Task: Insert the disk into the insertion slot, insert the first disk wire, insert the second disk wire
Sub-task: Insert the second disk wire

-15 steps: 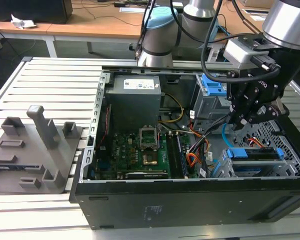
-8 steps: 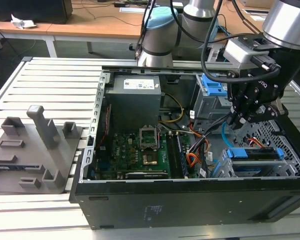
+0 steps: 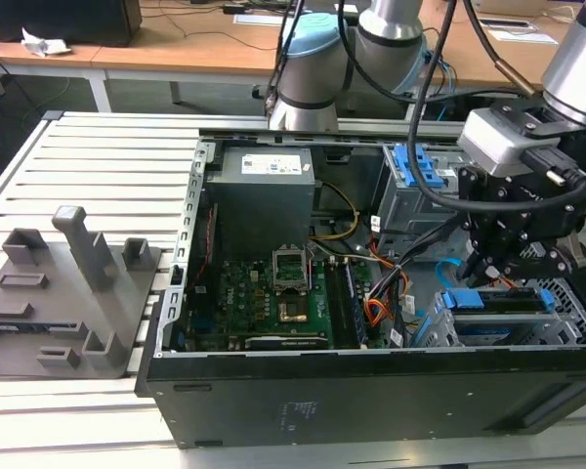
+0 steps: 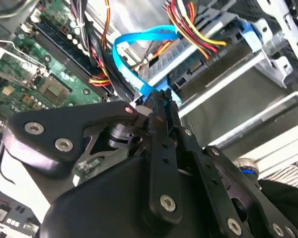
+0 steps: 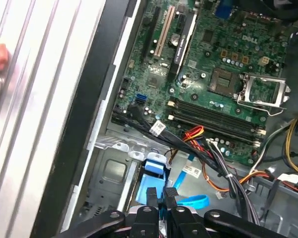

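**Second Disk Wire Pinched at the Drive Bay**

Closed, or very nearly: gripper (image 4: 161, 96) with jaws drawn together on the end of the second disk wire (image 4: 139, 37), the light blue flat cable, plug itself hidden between the fingertips. Same pinch seen in the first wrist view, gripper (image 5: 160, 194) with blue cable emerging to one side.

Just beyond the fingertips: the disk (image 4: 188, 62) in its blue carrier, already seated in the insertion slot (image 3: 566, 303), rear connectors facing the gripper. Plugged into the disk's back, apparently: the first disk wire (image 4: 193, 29), a red, yellow and black bundle. Looping up and away from the fingertips: the blue cable. Farther off: the motherboard (image 5: 213, 64), then the power supply (image 3: 264, 195) and the taller cage with a blue clip (image 3: 420, 171).

Risks, as a judgement: plug misaligned with its socket and jamming, from a tilted pinch; blue loop kinking under push; fingers snagging the neighbouring wire bundle and unseating it, for lack of room.

Count: one gripper, one disk, one blue flat cable, one coloured wire bundle at the disk, two drive cages.
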You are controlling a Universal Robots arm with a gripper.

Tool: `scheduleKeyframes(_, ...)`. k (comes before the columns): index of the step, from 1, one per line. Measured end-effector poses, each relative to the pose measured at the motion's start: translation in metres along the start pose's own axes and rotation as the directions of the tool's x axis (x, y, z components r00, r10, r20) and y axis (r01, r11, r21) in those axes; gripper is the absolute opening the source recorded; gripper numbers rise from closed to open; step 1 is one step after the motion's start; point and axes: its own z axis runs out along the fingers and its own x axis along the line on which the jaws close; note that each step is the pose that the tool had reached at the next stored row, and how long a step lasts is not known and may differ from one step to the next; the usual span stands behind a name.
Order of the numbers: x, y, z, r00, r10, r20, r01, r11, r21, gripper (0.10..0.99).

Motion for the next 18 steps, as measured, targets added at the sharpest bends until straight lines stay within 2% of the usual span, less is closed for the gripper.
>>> scheduleKeyframes(3,0.0007,-0.0014,0.0024,0.9984,0.057,0.0026,-0.057,0.9984,-0.001,0.165)
scheduleKeyframes(8,0.0025,-0.0077,0.0029,0.9955,0.095,0.0033,-0.095,0.9955,-0.002,0.165)
scheduleKeyframes(11,0.0030,-0.0091,0.0029,0.9907,0.136,0.0005,-0.136,0.9907,-0.004,0.165)
scheduleKeyframes(13,0.0031,-0.0097,0.0032,0.9825,0.186,-0.0011,-0.186,0.9825,-0.005,0.165)
scheduleKeyframes(15,0.0031,-0.0099,0.0034,0.9768,0.214,-0.0011,-0.214,0.9768,-0.006,0.165)
scheduleKeyframes(18,0.0037,-0.0120,0.0044,0.9625,0.271,0.0013,-0.271,0.9625,-0.008,0.165)
